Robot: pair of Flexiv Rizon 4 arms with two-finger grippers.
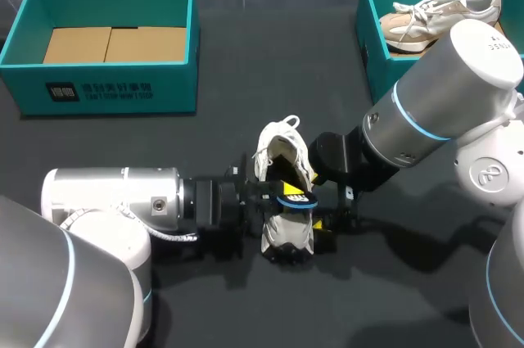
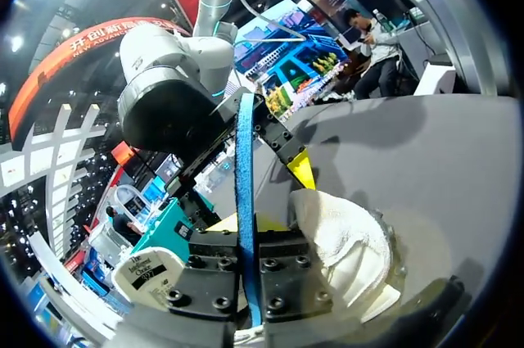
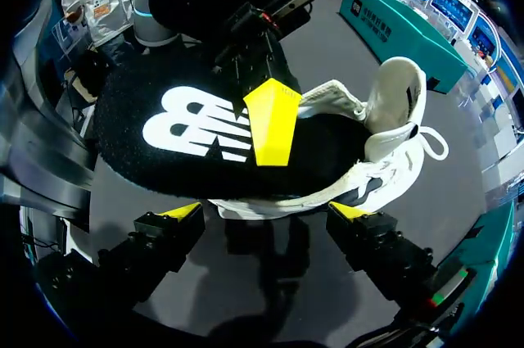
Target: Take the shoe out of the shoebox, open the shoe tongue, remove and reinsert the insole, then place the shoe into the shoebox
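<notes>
A white sneaker lies mid-table, heel toward me. Its black insole, blue underneath, sticks up out of the shoe opening. My left gripper comes in from the left and is shut on that insole. In the left wrist view the insole stands edge-on as a blue strip between the left gripper fingers, beside the shoe. My right gripper stands open at the shoe's right side. In its own view the right gripper faces the shoe and the insole.
A teal shoebox with cardboard on its floor stands at the back left. Another teal box at the back right holds a second sneaker. Bare black table lies in front of and between the boxes.
</notes>
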